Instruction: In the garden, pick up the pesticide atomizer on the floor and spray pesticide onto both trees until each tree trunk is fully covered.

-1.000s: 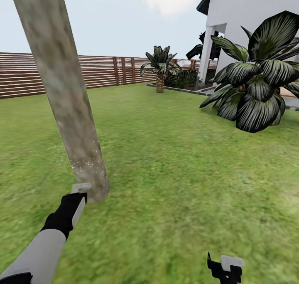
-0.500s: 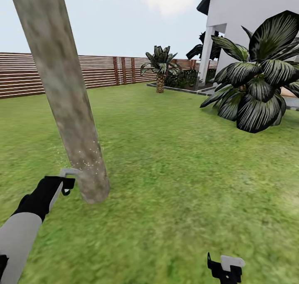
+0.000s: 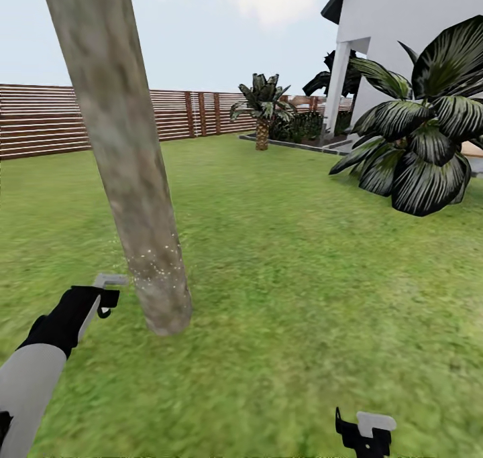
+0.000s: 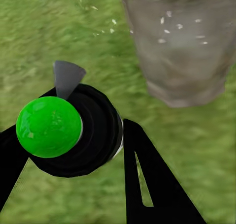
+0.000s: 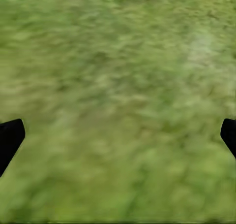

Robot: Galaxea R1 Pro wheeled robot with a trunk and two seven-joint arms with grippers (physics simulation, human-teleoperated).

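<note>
The view has shifted; left gripper [image 4: 73, 150] clamps the atomizer [image 4: 66, 130] beside the speckled trunk [image 3: 144, 243]; right gripper [image 5: 118, 135] jaws wide over open grass [image 3: 302, 277].

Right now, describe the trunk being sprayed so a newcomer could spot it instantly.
On the lawn inside the slatted wooden fence, look to the near left, just ahead of the left gripper holding the atomizer. The tree trunk is a thick, leaning, branchless grey-tan column. Unlike the short palm and the broad-leaved shrub, it carries white specks near its base.
</note>
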